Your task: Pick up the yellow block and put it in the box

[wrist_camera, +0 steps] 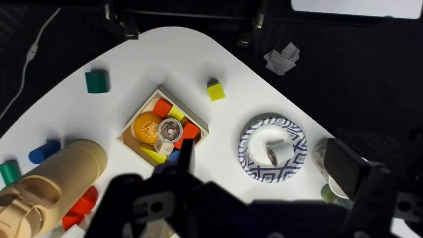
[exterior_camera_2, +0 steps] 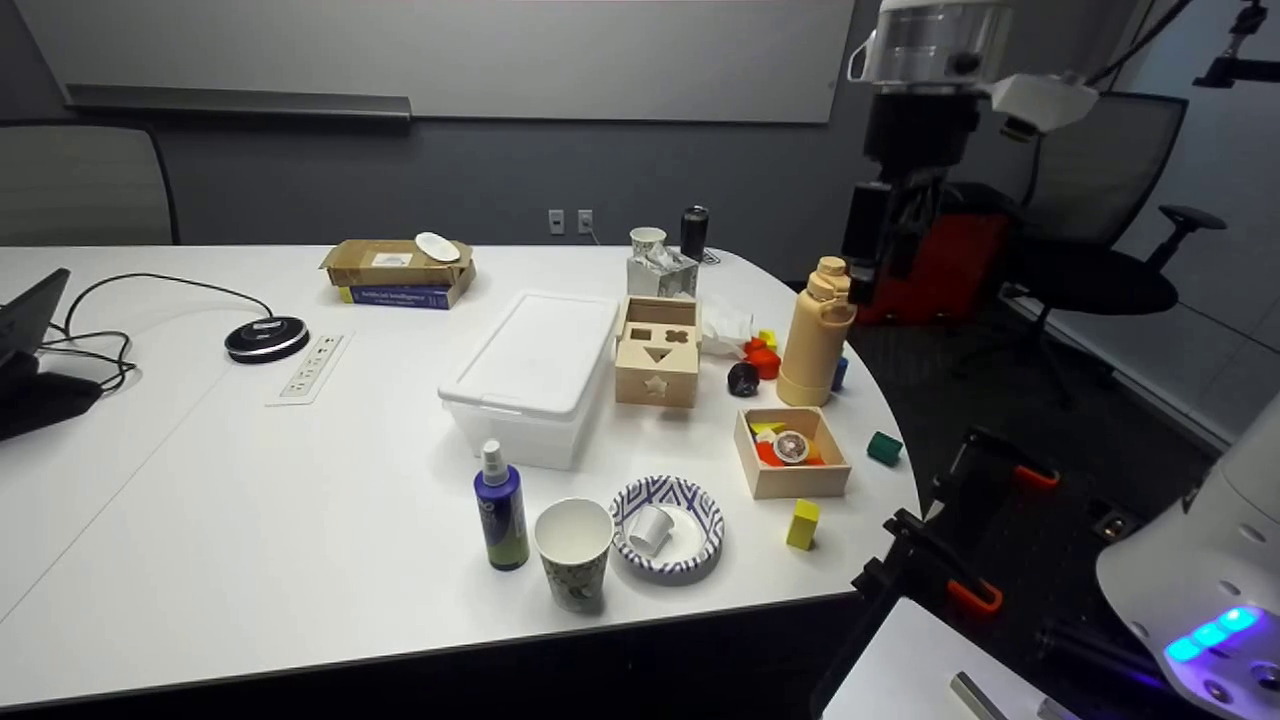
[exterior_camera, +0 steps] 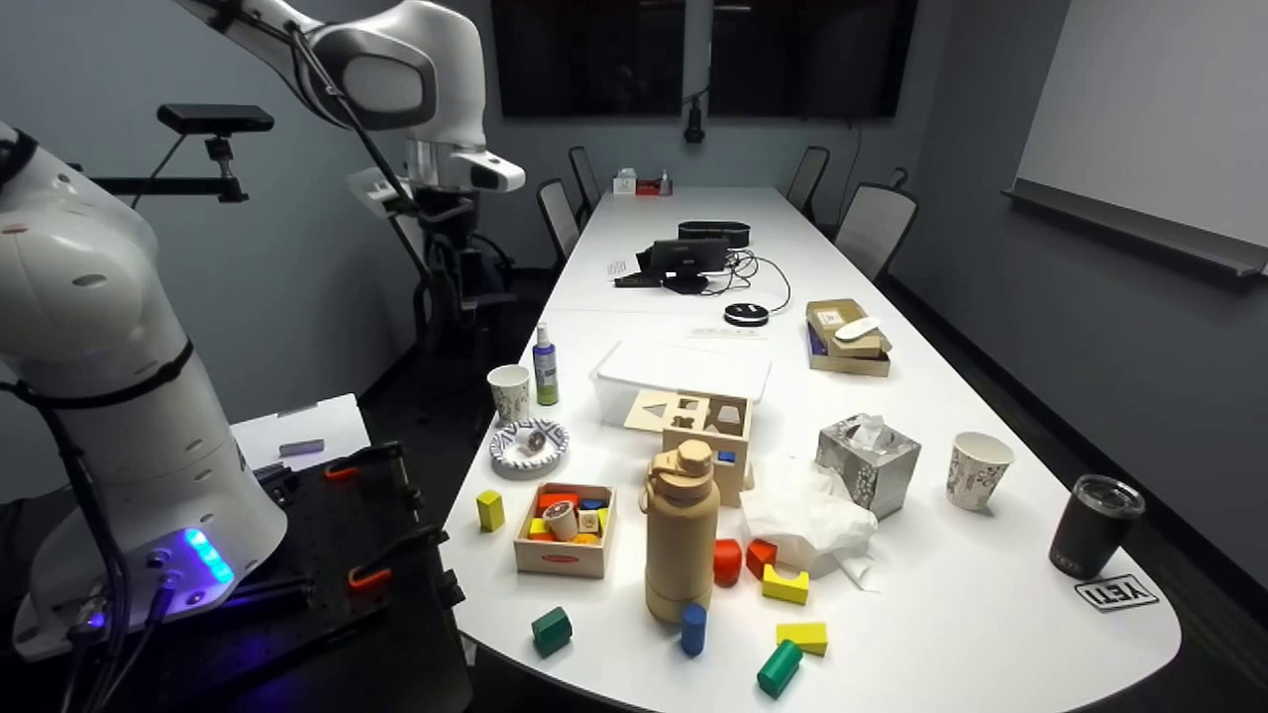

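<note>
The yellow block (exterior_camera: 490, 510) stands upright near the table edge, beside the shallow light-wood box (exterior_camera: 561, 562) of coloured blocks. The yellow block also shows in an exterior view (exterior_camera_2: 803, 524) and the wrist view (wrist_camera: 215, 91). Another light-wood box (exterior_camera_2: 657, 370), taller with shaped holes, stands against the clear bin. No shallow box with inner compartments shows clearly. My gripper (exterior_camera_2: 885, 245) hangs high above the table. In the wrist view the gripper's (wrist_camera: 266, 158) fingers are wide apart with nothing between them. The yellow block lies beyond the fingertips there, well below.
A patterned bowl (exterior_camera_2: 668, 525) with a white pod, a paper cup (exterior_camera_2: 575, 555) and a spray bottle (exterior_camera_2: 501, 508) stand near the yellow block. A tan bottle (exterior_camera: 682, 535) rises beside the box of blocks. Other loose blocks, two of them yellow (exterior_camera: 786, 584), lie near the bottle.
</note>
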Motion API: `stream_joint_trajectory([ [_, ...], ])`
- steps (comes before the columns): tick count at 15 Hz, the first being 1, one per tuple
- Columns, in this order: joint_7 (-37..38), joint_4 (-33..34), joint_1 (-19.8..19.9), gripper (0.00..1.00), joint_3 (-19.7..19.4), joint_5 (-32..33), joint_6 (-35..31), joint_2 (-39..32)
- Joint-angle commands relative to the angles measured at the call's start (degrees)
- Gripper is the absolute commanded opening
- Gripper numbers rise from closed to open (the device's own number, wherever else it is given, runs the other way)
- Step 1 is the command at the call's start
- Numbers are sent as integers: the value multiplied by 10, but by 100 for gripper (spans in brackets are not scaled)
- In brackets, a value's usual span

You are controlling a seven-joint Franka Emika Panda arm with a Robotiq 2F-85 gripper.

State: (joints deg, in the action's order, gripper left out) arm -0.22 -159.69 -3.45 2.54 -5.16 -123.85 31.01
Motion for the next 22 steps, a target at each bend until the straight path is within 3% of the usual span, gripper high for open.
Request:
stream_joint_trajectory([
  [1, -28, -1, 9, 100, -6, 34, -84, -107],
  [7, -49, 22, 5, 100, -1, 66, -196, -286],
  [22, -40, 87, -16, 100, -4, 169, -264, -524],
])
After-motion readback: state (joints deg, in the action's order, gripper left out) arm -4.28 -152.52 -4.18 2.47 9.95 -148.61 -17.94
